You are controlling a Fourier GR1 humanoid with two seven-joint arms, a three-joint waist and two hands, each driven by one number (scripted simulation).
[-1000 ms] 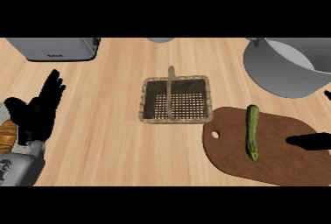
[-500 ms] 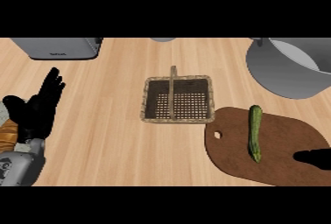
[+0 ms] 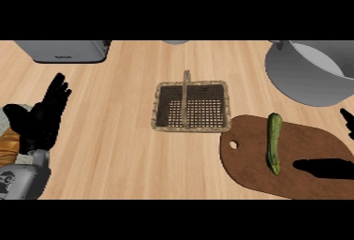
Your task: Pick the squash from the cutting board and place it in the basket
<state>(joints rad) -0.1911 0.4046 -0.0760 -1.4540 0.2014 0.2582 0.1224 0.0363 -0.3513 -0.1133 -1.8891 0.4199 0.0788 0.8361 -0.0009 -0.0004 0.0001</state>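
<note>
Squash [image 3: 274, 143] lengthwise on the brown cutting board [image 3: 304, 183] by the worktop's near right corner, with the right robot hand [image 3: 325, 168] spread wide just beside it at the right edge, holding nothing, and the left robot hand [image 3: 41, 122] open and at rest, fingers up, by the left edge. Probably light, stiff and smooth-skinned, so best taken across the middle to keep it from tipping or rolling. Farther in, mid-worktop: woven basket [image 3: 159, 108] under a fixed handle, nothing visible inside; beyond, at the far right corner, a grey pot [image 3: 311, 75], apparently bare within.
</note>
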